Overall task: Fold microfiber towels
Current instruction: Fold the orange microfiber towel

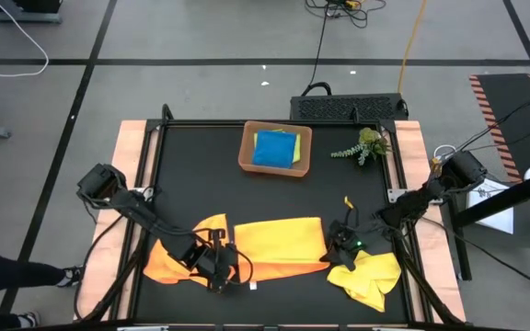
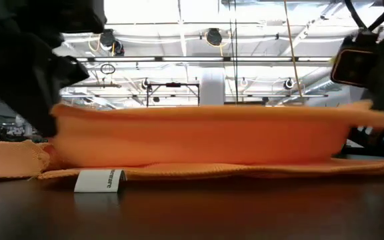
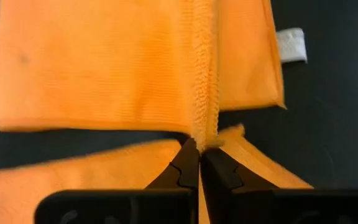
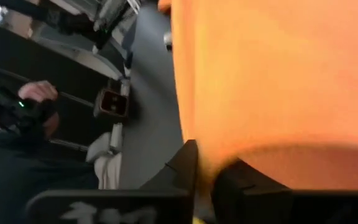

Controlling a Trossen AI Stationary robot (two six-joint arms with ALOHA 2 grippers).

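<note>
- Grip: left gripper (image 3: 199, 163) is pinched shut on the hem of the orange towel (image 1: 279, 241); right gripper (image 4: 205, 163) clamps its opposite edge.
- Towel hangs stretched between them at the table's (image 1: 201, 147) near side.
- Risk: uneven release would skew the fold.
- Yellow towel (image 1: 368, 276) lies close by; a snag seems possible.

Around my black table (image 1: 274, 198) I see grey concrete floor (image 1: 201, 37) with trailing cables (image 1: 320, 41), and bright ceiling lights (image 2: 199, 10) over white beams beyond.
</note>
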